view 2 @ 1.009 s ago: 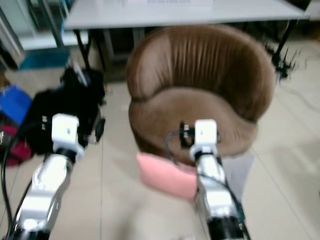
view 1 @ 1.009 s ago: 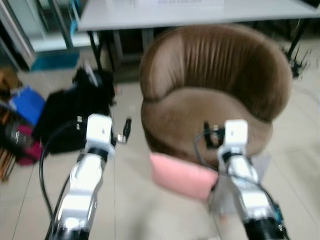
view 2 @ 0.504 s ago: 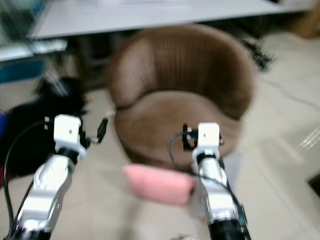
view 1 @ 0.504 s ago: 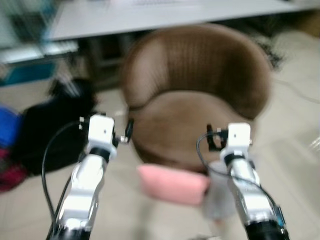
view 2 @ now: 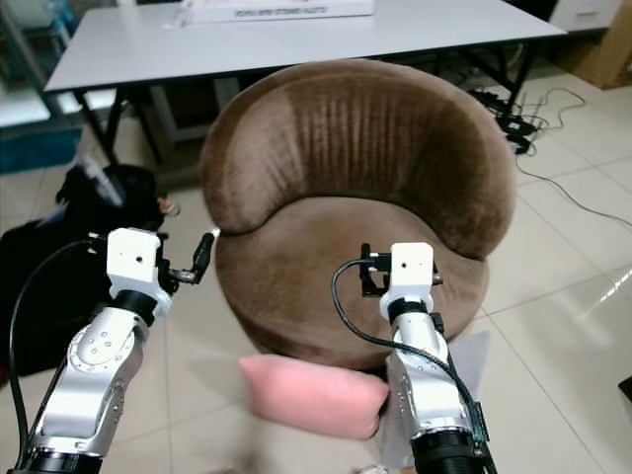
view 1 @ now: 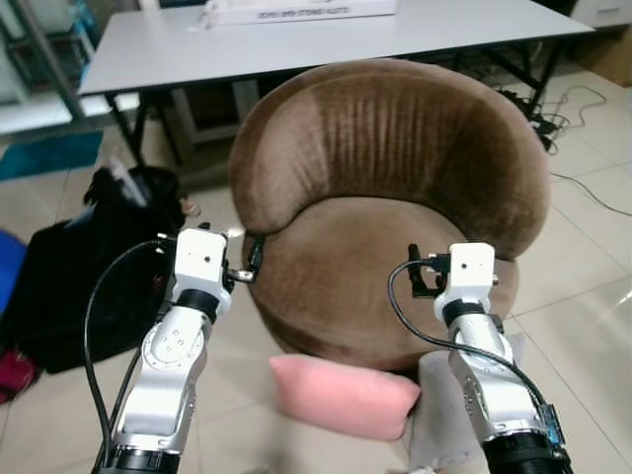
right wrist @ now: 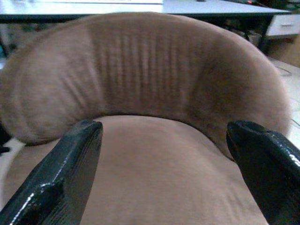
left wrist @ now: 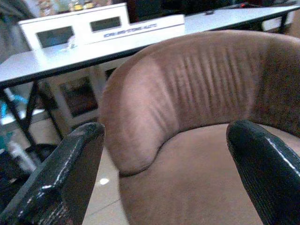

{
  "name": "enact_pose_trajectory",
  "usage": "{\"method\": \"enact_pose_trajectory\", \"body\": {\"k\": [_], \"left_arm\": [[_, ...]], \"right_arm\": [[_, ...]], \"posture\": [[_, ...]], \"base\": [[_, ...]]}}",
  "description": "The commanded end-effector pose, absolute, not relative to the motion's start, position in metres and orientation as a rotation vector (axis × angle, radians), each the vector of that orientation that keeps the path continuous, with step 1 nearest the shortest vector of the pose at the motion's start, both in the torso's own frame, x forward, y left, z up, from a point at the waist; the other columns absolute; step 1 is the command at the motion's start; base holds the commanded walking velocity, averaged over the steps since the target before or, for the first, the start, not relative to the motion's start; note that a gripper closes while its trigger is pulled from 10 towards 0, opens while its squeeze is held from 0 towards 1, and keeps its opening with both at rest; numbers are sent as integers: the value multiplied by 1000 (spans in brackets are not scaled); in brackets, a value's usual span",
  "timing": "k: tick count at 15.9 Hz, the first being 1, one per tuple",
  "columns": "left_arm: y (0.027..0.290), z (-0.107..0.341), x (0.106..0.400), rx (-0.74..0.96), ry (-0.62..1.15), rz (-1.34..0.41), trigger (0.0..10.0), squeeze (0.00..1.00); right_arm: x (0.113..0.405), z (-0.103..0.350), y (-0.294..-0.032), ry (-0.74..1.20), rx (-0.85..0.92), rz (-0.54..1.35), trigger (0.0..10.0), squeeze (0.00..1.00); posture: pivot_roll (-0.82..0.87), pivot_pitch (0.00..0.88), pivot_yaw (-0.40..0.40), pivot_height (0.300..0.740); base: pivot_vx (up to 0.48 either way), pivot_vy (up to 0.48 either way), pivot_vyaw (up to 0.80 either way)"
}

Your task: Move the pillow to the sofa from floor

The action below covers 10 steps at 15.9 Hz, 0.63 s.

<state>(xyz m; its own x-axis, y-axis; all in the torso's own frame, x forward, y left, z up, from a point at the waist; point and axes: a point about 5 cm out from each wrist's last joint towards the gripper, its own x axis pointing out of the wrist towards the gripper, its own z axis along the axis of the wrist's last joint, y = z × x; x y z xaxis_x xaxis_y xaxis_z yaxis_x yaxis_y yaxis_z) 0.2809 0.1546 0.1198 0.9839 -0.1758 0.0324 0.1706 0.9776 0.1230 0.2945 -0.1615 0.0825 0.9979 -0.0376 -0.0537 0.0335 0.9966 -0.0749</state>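
A pink pillow (view 1: 341, 395) lies on the tiled floor, against the front base of the round brown sofa chair (view 1: 395, 197). Both silver arms are raised in front of me, above the pillow and level with the seat. The left gripper (left wrist: 173, 178) is open and holds nothing; its black fingers (view 1: 254, 257) point at the sofa's left armrest. The right gripper (right wrist: 171, 168) is also open and bare, hovering over the seat's front edge (view 1: 420, 276). In both wrist views the sofa's ribbed backrest (right wrist: 150, 65) shows between the spread fingers.
A grey table (view 1: 296, 44) with a white box (view 1: 296, 10) stands behind the sofa. A black bag (view 1: 79, 286) lies on the floor at the left. Cables (view 1: 583, 109) run over the tiles at the right. A pale sheet (view 1: 434, 390) lies beside the pillow under the right arm.
The camera has swung and settled, so the blurred picture is now sharp and the sofa sits centred. The pillow stays on the floor and both arms keep their raised pose.
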Motion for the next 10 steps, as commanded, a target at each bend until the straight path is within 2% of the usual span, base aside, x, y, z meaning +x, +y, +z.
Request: {"method": "enact_pose_trajectory", "body": {"k": [1, 10], "left_arm": [[147, 118, 280, 116, -28, -212, 10000, 0], [150, 104, 278, 105, 54, -209, 10000, 0]], "right_arm": [[295, 83, -167, 61, -76, -56, 10000, 0], [293, 69, -169, 156, -111, -66, 10000, 0]], "posture": [[-21, 73, 36, 740], [-18, 76, 40, 740]], "base": [[0, 0, 0], [0, 0, 0]]}}
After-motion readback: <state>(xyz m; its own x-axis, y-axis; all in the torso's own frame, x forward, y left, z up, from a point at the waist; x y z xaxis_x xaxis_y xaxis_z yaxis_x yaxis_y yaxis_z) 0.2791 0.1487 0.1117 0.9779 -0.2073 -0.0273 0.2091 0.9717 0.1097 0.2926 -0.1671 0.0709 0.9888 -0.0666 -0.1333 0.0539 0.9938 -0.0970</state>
